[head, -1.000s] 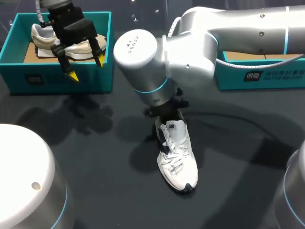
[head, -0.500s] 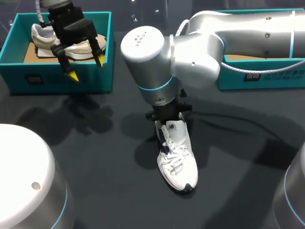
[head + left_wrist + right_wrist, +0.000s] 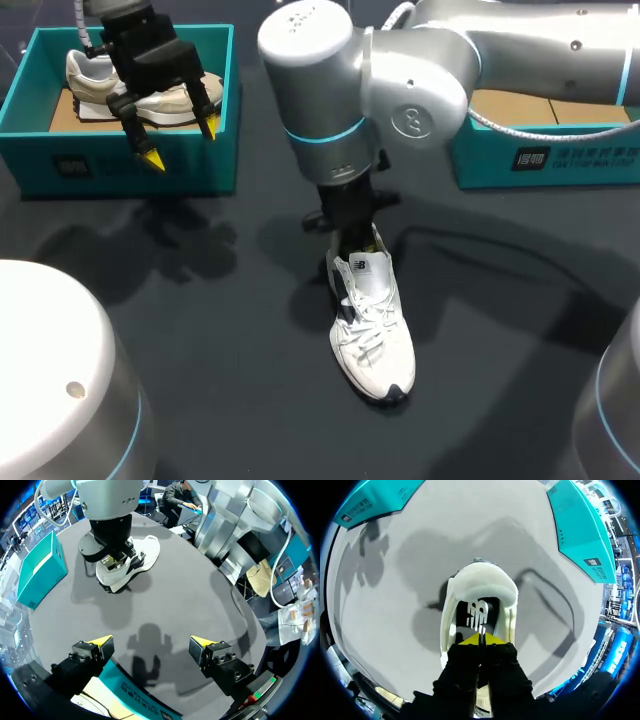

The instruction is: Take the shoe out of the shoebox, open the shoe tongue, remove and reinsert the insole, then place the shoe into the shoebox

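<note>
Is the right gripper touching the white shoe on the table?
Touching. In the right wrist view the right gripper, tips shut together, sits in the opening of the white shoe, pressed against the tongue with no gap showing.

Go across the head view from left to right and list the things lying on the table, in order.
teal shoebox holding a beige shoe → white shoe lying on the bare table → second teal shoebox
</note>
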Action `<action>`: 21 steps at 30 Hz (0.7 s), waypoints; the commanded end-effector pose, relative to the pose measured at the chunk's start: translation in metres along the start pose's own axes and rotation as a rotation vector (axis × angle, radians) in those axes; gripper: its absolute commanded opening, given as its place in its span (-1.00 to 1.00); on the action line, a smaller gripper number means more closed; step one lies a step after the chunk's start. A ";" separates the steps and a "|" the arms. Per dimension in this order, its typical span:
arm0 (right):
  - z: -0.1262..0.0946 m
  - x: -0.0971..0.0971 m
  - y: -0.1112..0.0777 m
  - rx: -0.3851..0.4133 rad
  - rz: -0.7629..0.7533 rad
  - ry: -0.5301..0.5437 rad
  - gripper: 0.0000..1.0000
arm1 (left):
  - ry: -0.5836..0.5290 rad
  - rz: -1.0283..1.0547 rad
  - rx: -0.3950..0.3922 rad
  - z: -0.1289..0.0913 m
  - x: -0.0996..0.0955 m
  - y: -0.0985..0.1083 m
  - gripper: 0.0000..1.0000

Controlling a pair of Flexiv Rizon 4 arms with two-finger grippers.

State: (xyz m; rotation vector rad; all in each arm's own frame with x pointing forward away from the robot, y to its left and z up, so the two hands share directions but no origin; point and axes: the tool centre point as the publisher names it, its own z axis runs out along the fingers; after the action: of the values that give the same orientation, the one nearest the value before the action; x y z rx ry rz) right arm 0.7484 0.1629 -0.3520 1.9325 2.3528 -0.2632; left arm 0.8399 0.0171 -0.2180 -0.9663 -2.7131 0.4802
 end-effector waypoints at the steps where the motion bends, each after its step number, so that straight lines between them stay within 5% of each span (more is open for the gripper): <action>1: 0.003 -0.006 -0.002 0.009 -0.006 0.043 -0.56 | -0.002 0.001 -0.002 0.000 0.001 0.000 1.00; 14: 0.001 -0.007 -0.015 0.057 0.007 0.055 -0.11 | -0.002 0.001 -0.002 0.000 0.001 0.000 1.00; 21: 0.003 -0.003 -0.015 0.075 -0.013 0.064 0.58 | -0.002 0.001 -0.002 0.000 0.001 0.000 1.00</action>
State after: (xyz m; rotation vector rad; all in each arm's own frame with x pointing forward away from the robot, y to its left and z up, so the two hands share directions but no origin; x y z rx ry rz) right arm 0.7341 0.1562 -0.3502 1.9875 2.4272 -0.2991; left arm 0.8399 0.0171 -0.2180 -0.9663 -2.7131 0.4803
